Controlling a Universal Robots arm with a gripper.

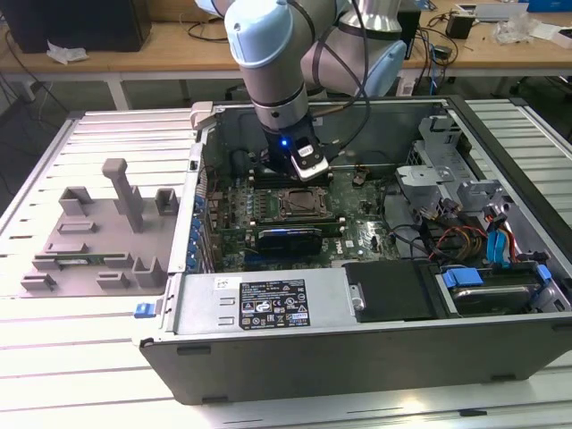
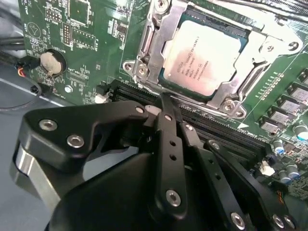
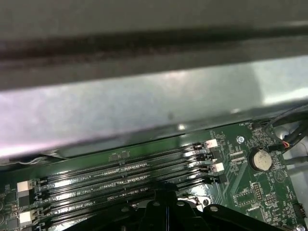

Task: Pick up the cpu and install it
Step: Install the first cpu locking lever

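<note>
On the exterior view's left, the gray fixture blocks point(image 1: 98, 237) sit on the slatted surface point(image 1: 54, 357), well apart from me. My arm point(image 1: 268, 63) reaches down into the open computer case point(image 1: 357, 357), wrist near vertical over the motherboard point(image 1: 357, 228). In the second wrist view my claw point(image 2: 166, 103) is closed and empty, fingers pressed together beside the memory slots point(image 2: 211, 127). The cpu point(image 2: 202, 57) lies flat inside its socket frame point(image 2: 154, 48), apart from my fingertips. To do this well, I judge I should check it sits level and square, without forcing.
</note>
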